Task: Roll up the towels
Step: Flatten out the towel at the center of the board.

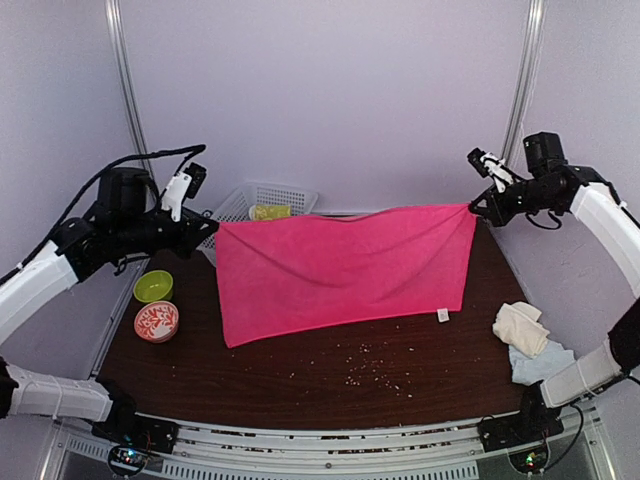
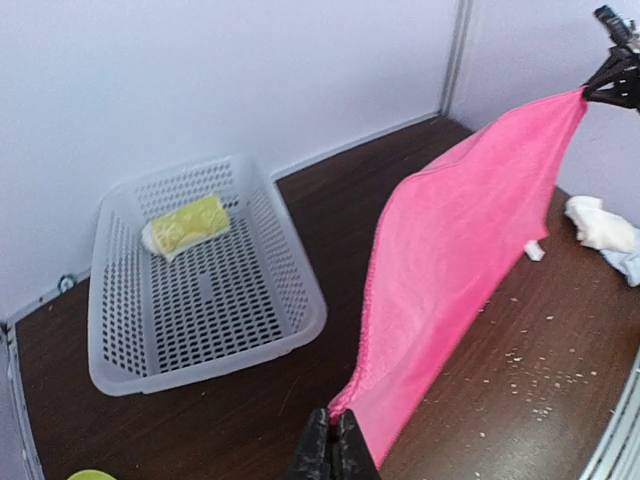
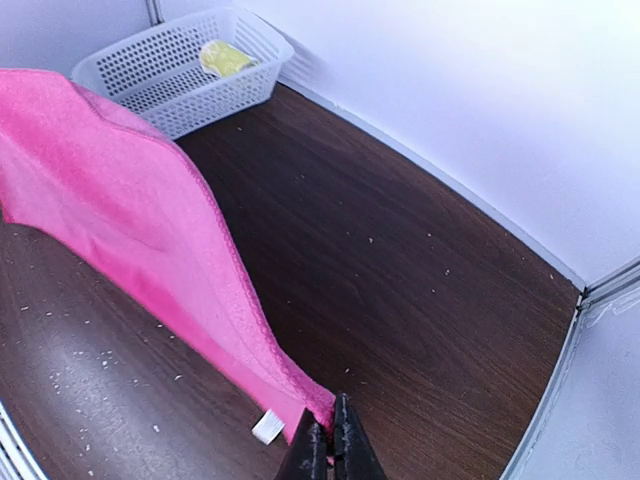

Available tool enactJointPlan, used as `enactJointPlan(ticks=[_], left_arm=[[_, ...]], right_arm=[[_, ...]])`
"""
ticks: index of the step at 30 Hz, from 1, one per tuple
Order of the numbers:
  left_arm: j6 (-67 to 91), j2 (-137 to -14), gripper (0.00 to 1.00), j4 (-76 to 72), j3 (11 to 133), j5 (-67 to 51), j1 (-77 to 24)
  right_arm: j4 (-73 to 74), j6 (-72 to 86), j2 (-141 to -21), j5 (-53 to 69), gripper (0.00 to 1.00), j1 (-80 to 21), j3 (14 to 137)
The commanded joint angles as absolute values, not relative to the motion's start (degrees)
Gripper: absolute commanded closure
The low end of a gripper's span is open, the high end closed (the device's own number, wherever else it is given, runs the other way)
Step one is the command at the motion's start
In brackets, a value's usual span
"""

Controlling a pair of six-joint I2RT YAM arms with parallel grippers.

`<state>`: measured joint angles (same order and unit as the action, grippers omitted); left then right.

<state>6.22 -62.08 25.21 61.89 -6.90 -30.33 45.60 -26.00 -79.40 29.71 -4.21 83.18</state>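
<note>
While taut between two pincers (image 1: 210,236) (image 1: 473,210), one pink towel (image 1: 340,275) (three others (image 1: 270,212) (image 1: 520,328) (image 1: 541,363) apart).

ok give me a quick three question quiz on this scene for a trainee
1. True or false: the pink towel is already rolled.
2. Where is the rolled yellow towel? A in the white basket, B held by a gripper, C under the pink towel.
3. Which gripper holds a corner of the pink towel?
Key: 1 false, it hangs spread out. 2 A. 3 both: the left gripper and the right gripper are each shut on a top corner.
</note>
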Motion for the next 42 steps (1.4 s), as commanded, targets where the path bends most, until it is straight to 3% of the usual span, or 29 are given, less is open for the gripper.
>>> enactJointPlan(ticks=[1,8,13,20,26,33,42], left_arm=[[2.0,-50.2,1.0,23.7,58.0,-19.5,-30.2],[1.7,-35.3,1.0,27.9,57.9,-24.7,-30.3],[1.4,-32.6,1.0,33.9,62.9,-26.7,-30.3],[8.3,-42.5,1.0,36.9,58.9,-9.3,-30.3],[17.5,-64.3,1.0,31.4,51.9,0.8,-30.2],[16.4,-82.5,1.0,18.5,52.6,4.3,-30.1],[16.6,-89.8,1.0,15.4,53.5,11.6,-29.5]], right_arm=[[52.4,-28.8,-67.3,36.0,1.0,-4.0,77.4],[58.5,-30.7,-46.6,41.7,1.0,-3.9,74.9],[70.8,-39.5,-44.7,50.1,1.0,0.0,77.9],[60.2,-33.6,-46.6,46.2,0.97,0.0,68.7],[48.7,-33.5,-65.2,34.9,1.0,-0.1,61.8],[46.7,-32.5,-99.6,32.4,1.0,-0.3,74.4],[38.3,-25.0,-112.9,29.3,1.0,-1.2,83.2]])
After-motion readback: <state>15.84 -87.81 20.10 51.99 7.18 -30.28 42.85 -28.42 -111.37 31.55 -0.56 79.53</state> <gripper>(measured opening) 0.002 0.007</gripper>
